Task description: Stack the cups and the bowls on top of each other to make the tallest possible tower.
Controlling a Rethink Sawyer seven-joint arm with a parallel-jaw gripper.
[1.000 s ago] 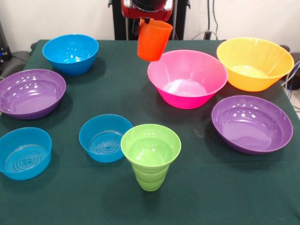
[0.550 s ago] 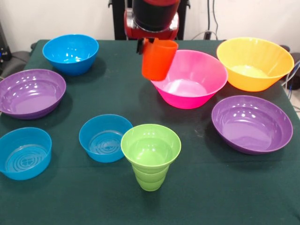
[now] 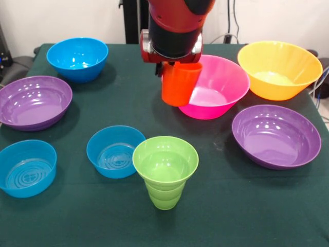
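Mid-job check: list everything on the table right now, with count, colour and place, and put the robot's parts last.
Blue bowls: 3, blue; far left, near left edge, near centre-left.
Purple bowls: 2, purple; left edge, right.
Pink bowl: 1, pink; centre right, partly behind the orange cup.
Yellow-orange bowl: 1; far right.
Green cup: 1, lime green, ridged; near centre, upright.
Orange cup: 1, orange; held above the table, centre.
Table: 1, dark green cloth.
Arm: 1, red and black; comes down at top centre.
Gripper: 1; shut on the orange cup's rim.
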